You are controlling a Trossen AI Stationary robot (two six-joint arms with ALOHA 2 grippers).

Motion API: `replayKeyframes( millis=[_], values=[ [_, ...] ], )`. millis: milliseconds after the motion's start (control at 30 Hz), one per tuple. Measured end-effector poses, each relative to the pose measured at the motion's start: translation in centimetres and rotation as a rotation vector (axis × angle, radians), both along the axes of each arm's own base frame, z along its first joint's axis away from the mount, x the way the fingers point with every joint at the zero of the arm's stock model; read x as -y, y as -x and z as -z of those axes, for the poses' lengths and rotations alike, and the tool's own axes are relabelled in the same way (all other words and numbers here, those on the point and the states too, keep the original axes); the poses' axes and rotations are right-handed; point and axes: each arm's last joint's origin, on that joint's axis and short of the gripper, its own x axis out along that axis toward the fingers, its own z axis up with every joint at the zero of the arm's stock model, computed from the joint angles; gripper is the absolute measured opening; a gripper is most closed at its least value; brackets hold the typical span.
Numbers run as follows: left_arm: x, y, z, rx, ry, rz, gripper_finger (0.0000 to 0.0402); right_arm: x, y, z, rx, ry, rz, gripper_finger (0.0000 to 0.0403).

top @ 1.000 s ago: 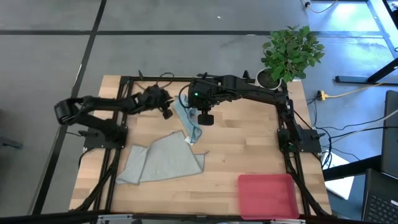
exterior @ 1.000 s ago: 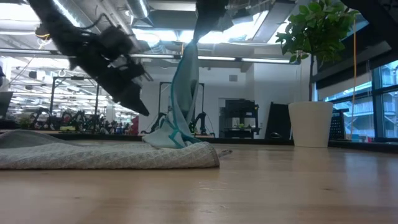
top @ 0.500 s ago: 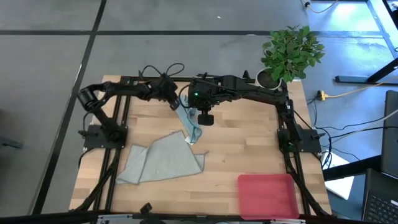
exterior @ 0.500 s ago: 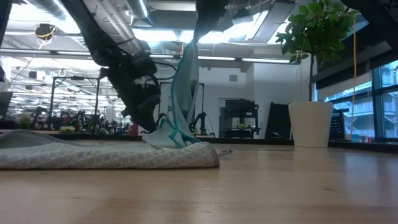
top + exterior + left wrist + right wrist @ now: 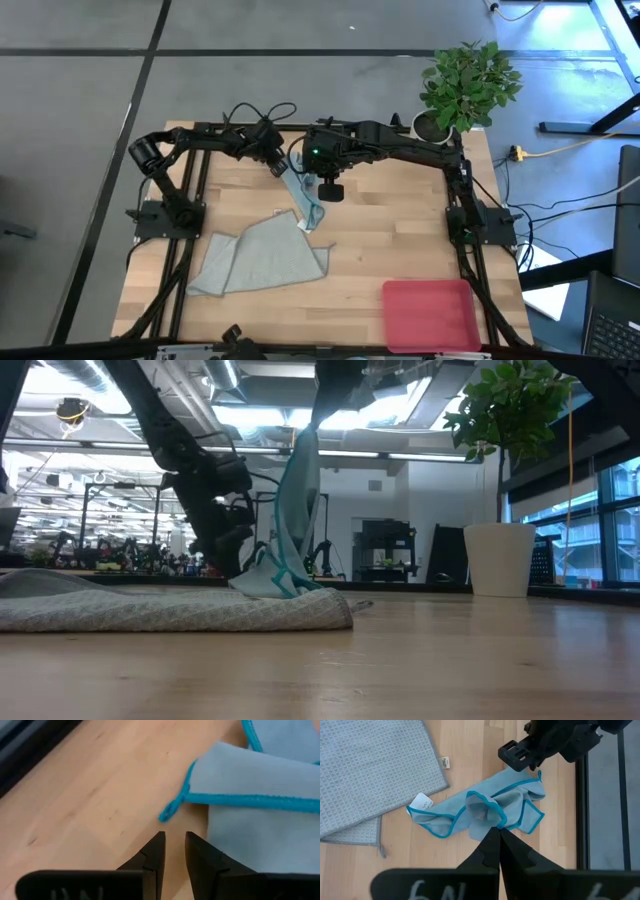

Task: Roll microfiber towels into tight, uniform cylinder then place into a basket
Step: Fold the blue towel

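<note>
Early stage, by the look of it: nothing rolled, nothing in basket.

Small light teal-blue microfiber towel [image 5: 479, 812], thin, soft, w/ brighter turquoise hem and white tag, pinched at a bunched fold by right gripper [image 5: 498, 839], fingers fully closed on cloth. Hangs in a limp drape above far-centre of table, lower end crumpled on wood, touching corner of other cloth.

Larger pale grey-green towel [image 5: 258, 260], waffle-textured weave, lying loosely folded and flat at near-left of table; not rolled either.

Left gripper [image 5: 174, 851] low over tabletop just beside teal towel's hemmed corner, fingers a narrow gap apart, holding nothing.

Flat shallow pink-magenta plastic basket [image 5: 430, 311], rectangular, low sides, at near-right edge, well apart from both cloths, no cloth in it.

Light wooden plank table [image 5: 400, 235], smooth. Left to do, prob.: spread, roll both tight, place in basket.
</note>
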Motion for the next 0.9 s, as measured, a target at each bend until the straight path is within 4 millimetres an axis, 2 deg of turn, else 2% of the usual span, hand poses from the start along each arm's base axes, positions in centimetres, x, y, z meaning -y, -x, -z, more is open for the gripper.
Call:
replayKeyframes(
  millis=[667,900],
  values=[
    [-0.2,-0.3,-0.2,0.014,-0.049,0.047,0.005,0.0,0.0,0.0,0.0,0.0,0.0,0.0005],
    [-0.5,-0.8,1.6,-0.003,-0.033,0.052,0.0049,0.0,0.0,0.0,0.001,0.0,0.001,0.0005]
  ],
)
